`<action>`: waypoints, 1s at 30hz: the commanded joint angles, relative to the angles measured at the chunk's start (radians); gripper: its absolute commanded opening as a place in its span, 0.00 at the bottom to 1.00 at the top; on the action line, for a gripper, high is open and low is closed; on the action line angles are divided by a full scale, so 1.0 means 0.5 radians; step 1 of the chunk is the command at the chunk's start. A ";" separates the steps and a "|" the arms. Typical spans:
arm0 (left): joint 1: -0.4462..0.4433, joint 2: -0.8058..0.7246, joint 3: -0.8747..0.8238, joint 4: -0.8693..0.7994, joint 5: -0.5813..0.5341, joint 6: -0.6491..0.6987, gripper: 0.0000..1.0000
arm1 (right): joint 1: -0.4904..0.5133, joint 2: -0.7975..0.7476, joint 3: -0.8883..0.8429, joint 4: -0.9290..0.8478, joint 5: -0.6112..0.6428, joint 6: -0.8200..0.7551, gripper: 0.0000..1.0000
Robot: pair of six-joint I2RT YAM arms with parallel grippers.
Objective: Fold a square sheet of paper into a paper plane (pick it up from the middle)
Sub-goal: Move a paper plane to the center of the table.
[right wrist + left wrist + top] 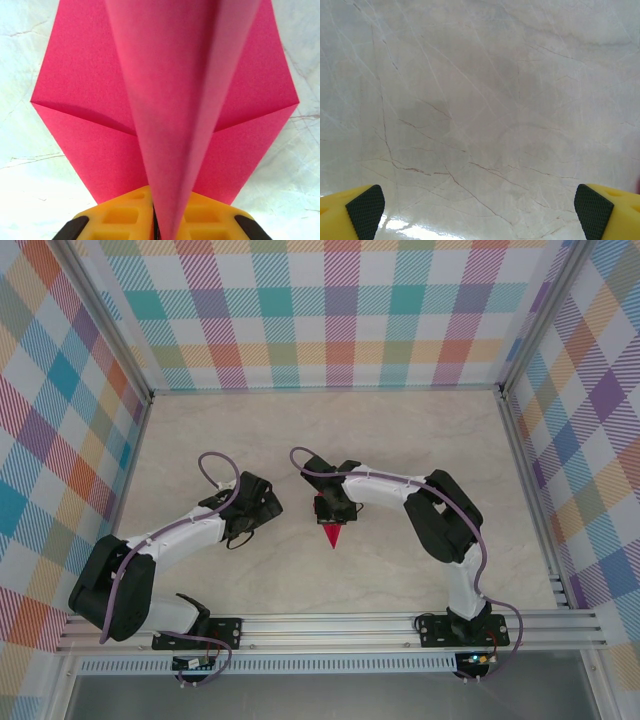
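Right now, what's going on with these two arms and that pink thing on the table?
The right arm has its jaws shut on a pink paper plane, pinching it along the raised centre fold, with the folded wings spread out on either side over the table. From above, the plane's pointed tip pokes out towards the near edge. The left arm is off to the side with its jaws wide open over bare tabletop, holding nothing.
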 commanded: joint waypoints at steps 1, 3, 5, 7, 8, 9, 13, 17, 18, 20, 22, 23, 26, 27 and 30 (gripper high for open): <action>0.025 -0.040 0.032 -0.081 -0.038 0.043 1.00 | 0.015 0.030 0.046 -0.052 0.044 0.013 0.11; 0.024 -0.044 0.032 -0.094 -0.042 0.044 1.00 | 0.008 -0.016 0.102 -0.077 0.098 -0.034 0.10; 0.028 -0.049 0.032 -0.102 -0.050 0.055 1.00 | -0.008 -0.033 0.182 -0.090 0.144 -0.096 0.10; 0.029 -0.060 0.032 -0.122 -0.058 0.058 1.00 | -0.043 -0.008 0.271 -0.097 0.177 -0.151 0.10; 0.030 -0.070 0.031 -0.131 -0.067 0.062 1.00 | -0.066 0.016 0.317 -0.095 0.185 -0.181 0.09; 0.031 -0.083 0.031 -0.145 -0.073 0.069 1.00 | -0.090 0.045 0.367 -0.089 0.188 -0.209 0.09; 0.037 -0.135 0.015 -0.181 -0.100 0.080 1.00 | -0.162 0.178 0.551 -0.087 0.154 -0.301 0.09; 0.043 -0.166 0.004 -0.197 -0.101 0.087 1.00 | -0.218 0.325 0.733 -0.129 0.126 -0.348 0.10; 0.046 -0.171 0.002 -0.200 -0.103 0.092 1.00 | -0.229 0.354 0.767 -0.144 0.112 -0.351 0.10; 0.046 -0.170 0.004 -0.207 -0.102 0.095 1.00 | -0.244 0.405 0.809 -0.157 0.111 -0.346 0.10; 0.046 -0.169 0.002 -0.210 -0.097 0.102 1.00 | -0.250 0.445 0.845 -0.172 0.123 -0.351 0.10; 0.049 -0.169 0.004 -0.215 -0.095 0.104 1.00 | -0.257 0.466 0.864 -0.185 0.129 -0.355 0.10; 0.049 -0.175 0.005 -0.225 -0.090 0.109 1.00 | -0.271 0.513 0.902 -0.203 0.124 -0.346 0.10; 0.049 -0.177 0.004 -0.226 -0.089 0.111 1.00 | -0.274 0.526 0.912 -0.211 0.121 -0.343 0.11; 0.050 -0.174 0.006 -0.233 -0.083 0.117 1.00 | -0.275 0.567 0.941 -0.235 0.110 -0.336 0.15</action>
